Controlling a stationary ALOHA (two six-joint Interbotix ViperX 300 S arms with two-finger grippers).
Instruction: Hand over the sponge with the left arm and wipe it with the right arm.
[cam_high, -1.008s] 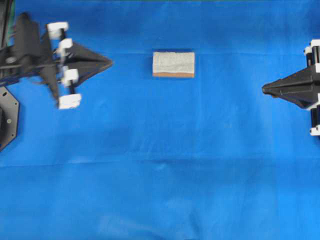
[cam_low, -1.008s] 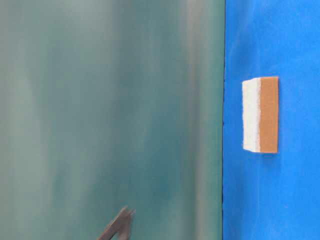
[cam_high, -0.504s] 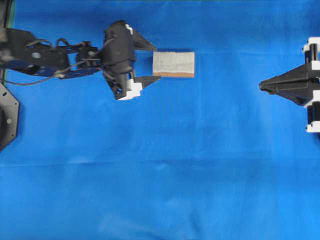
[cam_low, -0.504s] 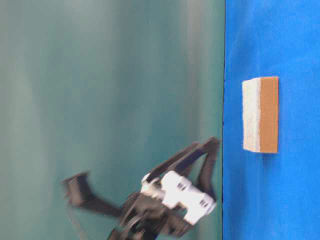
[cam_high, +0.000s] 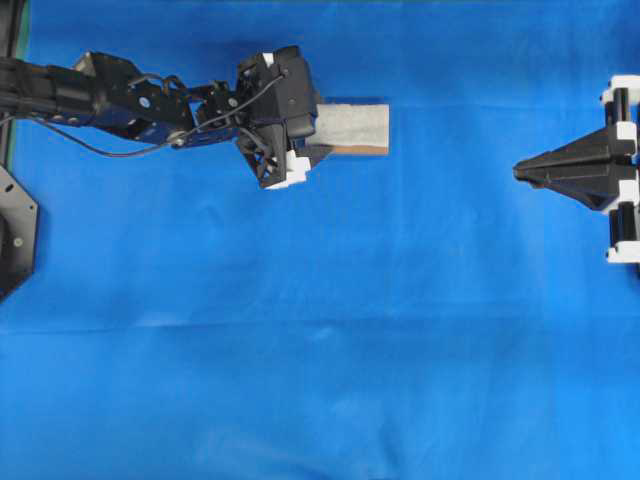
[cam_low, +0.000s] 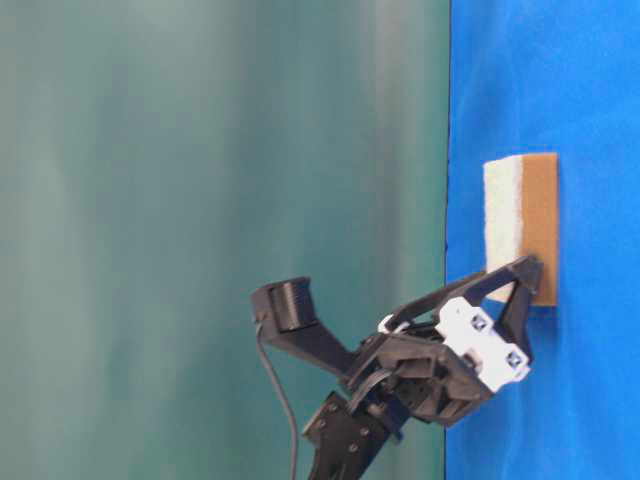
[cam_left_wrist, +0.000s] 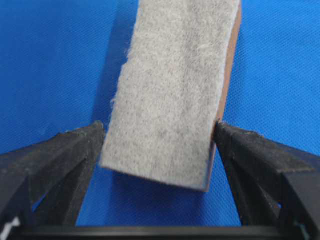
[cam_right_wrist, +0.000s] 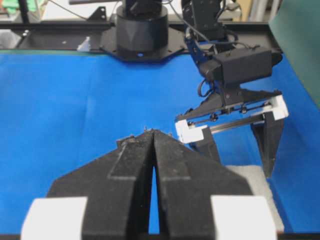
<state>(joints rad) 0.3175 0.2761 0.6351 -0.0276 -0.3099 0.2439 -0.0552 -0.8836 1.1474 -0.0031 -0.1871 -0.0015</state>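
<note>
Sponge (cam_high: 350, 127) lies flat on the blue cloth (cam_high: 320, 330), grey-white face up, toward the far side and a little left of the table's middle. I have the left gripper (cam_high: 312, 128) down over its left end, jaws spread wide — one finger on the far side, one on the near side. My left wrist camera shows the sponge (cam_left_wrist: 172, 90) sitting between the two fingertips (cam_left_wrist: 75, 150); the one by the orange-brown edge looks to be at the sponge's side, the other just beside it, so nothing is clamped. From table level the left gripper (cam_low: 505, 300) straddles one end of the sponge (cam_low: 520, 220). Well apart, at the right edge, the right gripper (cam_high: 520, 172) points toward the middle with its jaws pressed together — the right wrist view confirms it (cam_right_wrist: 152, 137), empty.
</note>
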